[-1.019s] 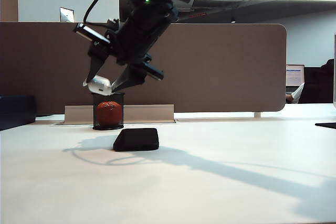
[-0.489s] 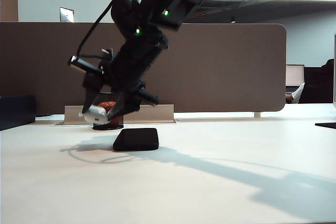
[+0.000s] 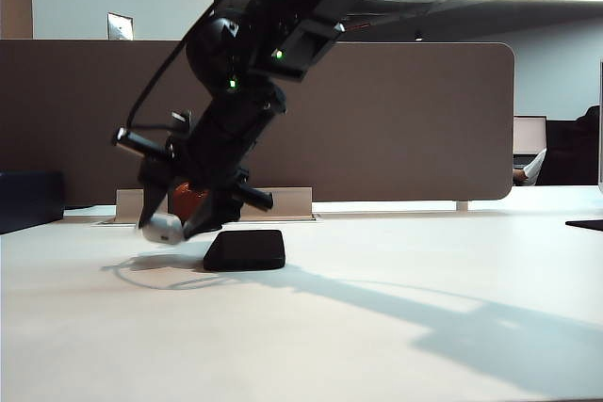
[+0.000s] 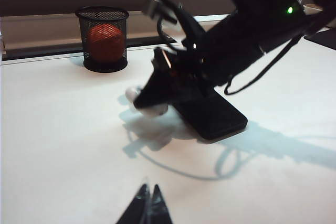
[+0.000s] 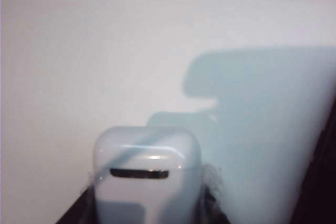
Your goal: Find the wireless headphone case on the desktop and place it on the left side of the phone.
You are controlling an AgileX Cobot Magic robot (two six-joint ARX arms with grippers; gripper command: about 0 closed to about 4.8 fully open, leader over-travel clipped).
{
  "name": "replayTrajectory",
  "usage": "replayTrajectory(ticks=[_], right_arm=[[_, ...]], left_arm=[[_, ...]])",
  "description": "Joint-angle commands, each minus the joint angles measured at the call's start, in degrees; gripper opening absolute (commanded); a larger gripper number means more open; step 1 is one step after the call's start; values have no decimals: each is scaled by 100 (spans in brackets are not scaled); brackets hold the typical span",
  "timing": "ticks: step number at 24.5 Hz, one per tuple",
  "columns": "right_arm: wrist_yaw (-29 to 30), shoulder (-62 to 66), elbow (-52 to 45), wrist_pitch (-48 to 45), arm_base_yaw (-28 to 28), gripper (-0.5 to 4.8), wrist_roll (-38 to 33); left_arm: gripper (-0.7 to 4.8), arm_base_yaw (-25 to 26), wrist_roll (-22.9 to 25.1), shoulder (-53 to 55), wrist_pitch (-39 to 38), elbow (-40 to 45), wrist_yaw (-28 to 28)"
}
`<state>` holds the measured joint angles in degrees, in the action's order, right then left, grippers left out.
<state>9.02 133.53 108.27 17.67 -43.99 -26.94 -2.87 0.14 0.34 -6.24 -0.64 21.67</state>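
White wireless headphone case [image 3: 162, 227], clamped in the right gripper [image 3: 175, 224], should settle flat on the worktop [image 3: 377, 327] left of the phone [image 3: 245, 249] before release; the left gripper [image 4: 148, 206] idles, jaws closed.

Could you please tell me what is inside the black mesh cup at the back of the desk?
The left wrist view shows an orange ball inside the black mesh cup. In the exterior view, the right gripper, shut on the headphone case, covers most of the cup.

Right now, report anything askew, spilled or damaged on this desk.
Nothing stands out. The flat black phone lies flat; the black mesh cup stands upright. The right gripper holds the small glossy white headphone case just above the white desktop. The left gripper idles shut.
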Motion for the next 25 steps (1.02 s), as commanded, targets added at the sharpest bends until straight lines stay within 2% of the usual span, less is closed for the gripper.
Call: replayTrajectory(ticks=[1,11,14,16,17,18,21,24,25], right_arm=[[-11,22,15,79,-44,62,37],[-151,83,13,74,-55,64,42],[-140,83,13,74,-55,127,39],[-138,83,13,70,-52,129,39],[-138,81,13,61,-52,149,39],[-138,79,13,52,-55,195,37],[-136,77,15,55,-52,203,37],[-42,68,28,57,-55,267,35],[24,68,59,70,-48,267,37]], left_arm=[[-5,9,-15,2,74,-24,26],[-5,9,-17,2,72,-26,24],[-5,9,-17,4,72,-26,24],[-5,9,-15,4,72,-26,24],[-5,9,-15,4,72,-26,24],[-5,9,-15,4,72,-26,24],[-5,9,-15,4,72,-26,24],[-5,9,-15,2,72,-26,24],[-5,9,-15,4,72,-26,24]])
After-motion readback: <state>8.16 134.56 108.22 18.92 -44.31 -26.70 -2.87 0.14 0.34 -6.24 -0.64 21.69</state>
